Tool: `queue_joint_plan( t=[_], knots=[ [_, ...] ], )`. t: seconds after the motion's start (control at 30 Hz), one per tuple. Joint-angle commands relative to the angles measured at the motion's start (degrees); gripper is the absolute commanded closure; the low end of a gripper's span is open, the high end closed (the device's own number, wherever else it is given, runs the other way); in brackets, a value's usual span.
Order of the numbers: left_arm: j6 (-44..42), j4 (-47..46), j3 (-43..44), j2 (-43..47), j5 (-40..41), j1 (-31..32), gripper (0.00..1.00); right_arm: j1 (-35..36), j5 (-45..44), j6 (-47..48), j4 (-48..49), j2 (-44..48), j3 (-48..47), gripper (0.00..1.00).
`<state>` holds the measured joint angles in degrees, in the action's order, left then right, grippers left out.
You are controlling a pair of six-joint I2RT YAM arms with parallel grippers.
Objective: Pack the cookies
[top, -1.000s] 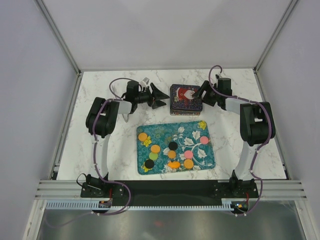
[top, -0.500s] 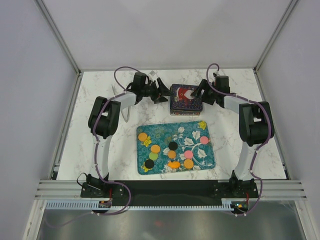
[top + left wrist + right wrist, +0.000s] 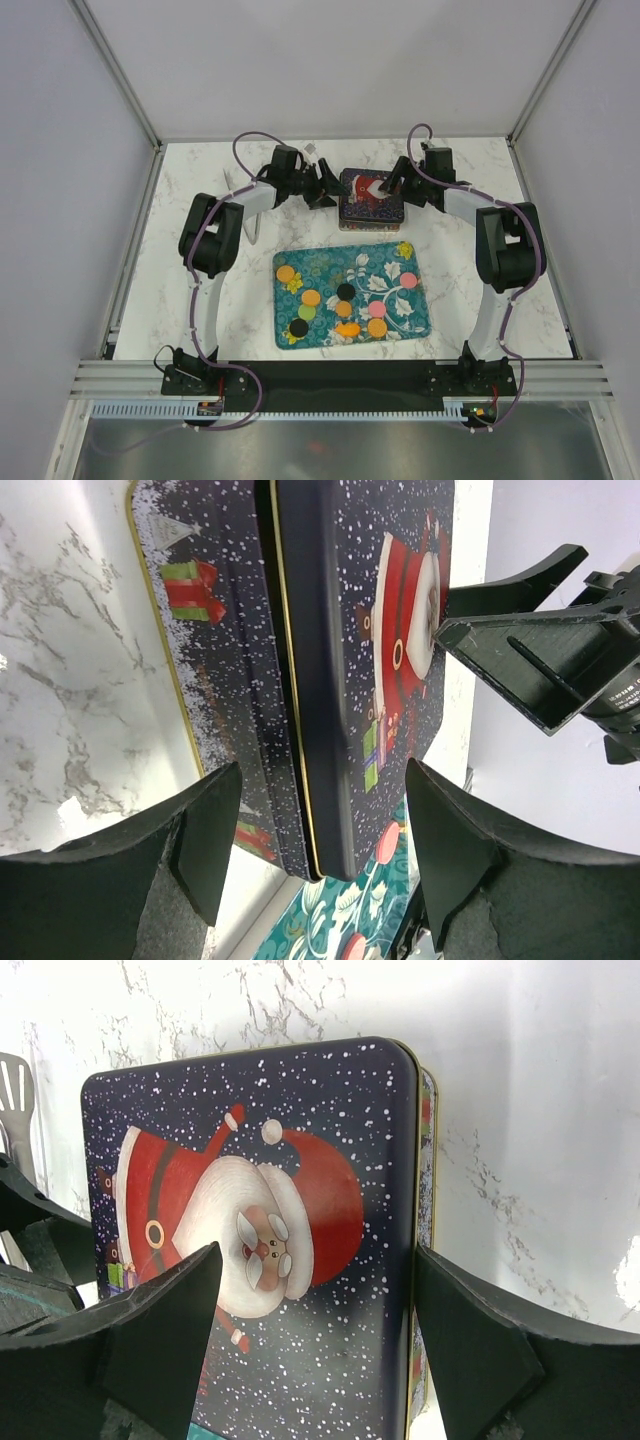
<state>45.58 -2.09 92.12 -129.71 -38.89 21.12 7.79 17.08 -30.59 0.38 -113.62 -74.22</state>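
Left gripper (image 3: 328, 185) sat at the left end of the tin (image 3: 371, 195) with its fingers spread wide, and the left wrist view showed the tin's end between them; whether they touched it could not be told. Right gripper (image 3: 395, 183) faced it from the tin's right end, its fingers also spread, framing the Santa picture on the dark blue lid. The lid lay on the tin.

Just in front of the tin, toward the arm bases, lay a teal flowered tray (image 3: 410, 315). The cookies (image 3: 311, 297) were spread on it in orange, pink, green and black, none of them in the tin. A white slotted utensil (image 3: 14, 1085) showed left of the tin in the right wrist view.

Everything rested on a white marble-patterned table (image 3: 190, 170) with grey veins. Pale grey walls (image 3: 340, 70) closed in the space behind the tin and to both sides, joined by thin metal posts. A metal rail (image 3: 340, 380) ran along the near edge, where both arms were bolted
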Motion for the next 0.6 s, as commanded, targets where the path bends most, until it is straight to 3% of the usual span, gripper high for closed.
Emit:
queue_joint_plan(
  t=[0.0,0.57],
  knots=[
    [-2.87,0.24,2.37,0.16,1.1,0.67,0.26,0.91,-0.12,0.97,-0.21,-0.81,-2.86,0.16],
    [-3.22,0.33,2.1,0.16,1.28,2.17,0.27,2.67,-1.88,2.37,-2.93,0.77,-4.01,0.16]
  ],
)
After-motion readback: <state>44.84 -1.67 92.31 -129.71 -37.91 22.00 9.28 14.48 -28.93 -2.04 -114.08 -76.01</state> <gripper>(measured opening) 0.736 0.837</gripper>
